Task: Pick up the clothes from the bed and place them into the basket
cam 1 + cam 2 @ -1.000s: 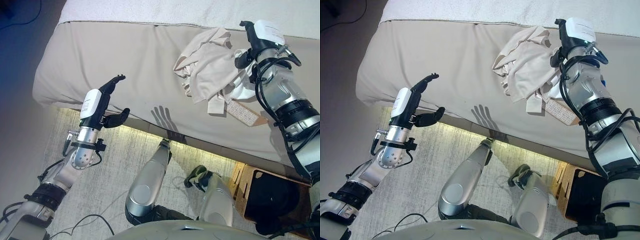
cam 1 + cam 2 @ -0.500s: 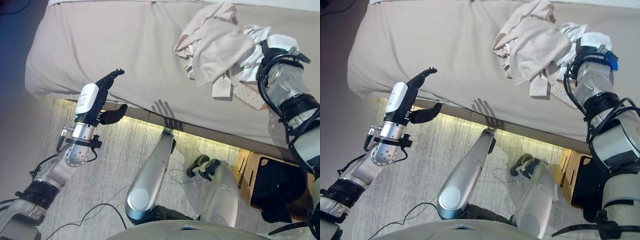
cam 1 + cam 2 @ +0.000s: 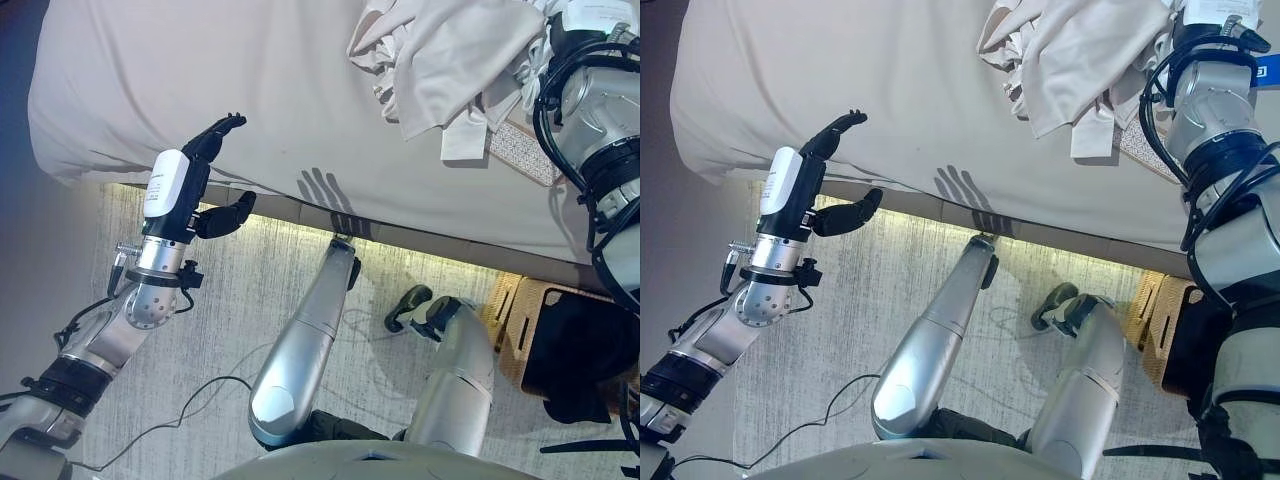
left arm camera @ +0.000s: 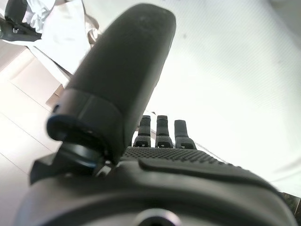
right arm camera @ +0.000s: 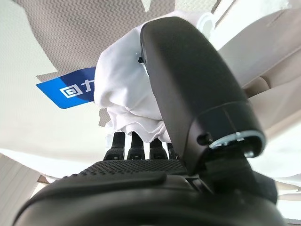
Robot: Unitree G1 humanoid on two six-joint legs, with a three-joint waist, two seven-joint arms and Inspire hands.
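The right hand (image 5: 197,108) is now open at a white cloth (image 5: 124,101) from the clothes (image 3: 450,50) on the bed (image 3: 200,70) — earlier higher up. Left hand (image 3: 190,170) stays open, empty.

floor: pale grey striped rug (image 3: 240,300) | light: warm glow strip under furniture edge (image 3: 440,262)

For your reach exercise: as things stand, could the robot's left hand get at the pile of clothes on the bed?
Probably not without moving. The left hand hovers open at the bed's near edge, well apart from the clothes, which lie by the right hand. Bare mattress lies between, so nothing blocks it.
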